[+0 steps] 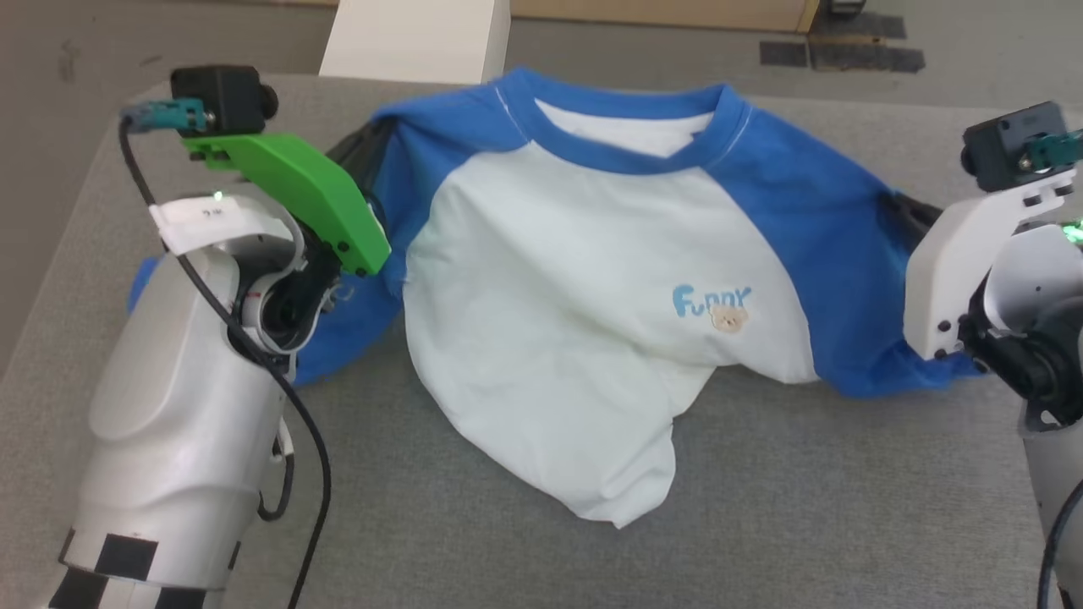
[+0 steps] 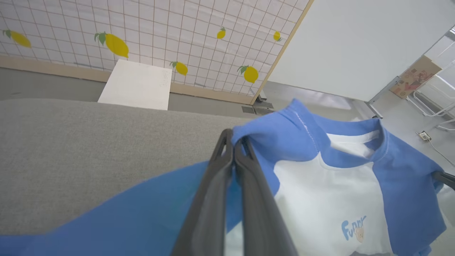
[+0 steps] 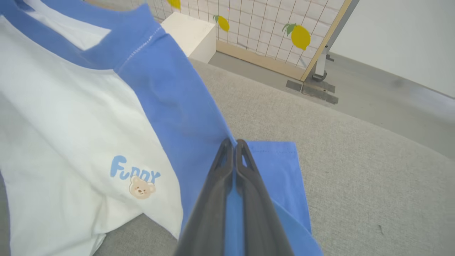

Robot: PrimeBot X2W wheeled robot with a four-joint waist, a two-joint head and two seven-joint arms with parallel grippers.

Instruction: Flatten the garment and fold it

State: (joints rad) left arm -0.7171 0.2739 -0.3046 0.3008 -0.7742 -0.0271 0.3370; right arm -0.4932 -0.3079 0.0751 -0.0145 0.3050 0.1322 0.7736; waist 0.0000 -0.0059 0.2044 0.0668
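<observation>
The garment (image 1: 558,304), a white T-shirt with blue raglan sleeves, blue collar and a small bear emblem (image 1: 728,318), is held up by its shoulders over the grey table (image 1: 812,507), its hem bunched and resting on the cloth. My left gripper (image 2: 234,142) is shut on the blue fabric of the garment (image 2: 320,185) at one shoulder. My right gripper (image 3: 233,144) is shut on the blue sleeve of the garment (image 3: 170,92) at the other shoulder. In the head view the dark fingers (image 1: 355,148) of the left gripper and the fingers (image 1: 914,211) of the right gripper are partly hidden behind the sleeves.
A white box (image 1: 415,38) stands on the floor beyond the table's far edge. A lemon-patterned screen (image 2: 160,32) with a wooden base lies behind it. Bare grey table surface spreads in front of the shirt and toward both sides.
</observation>
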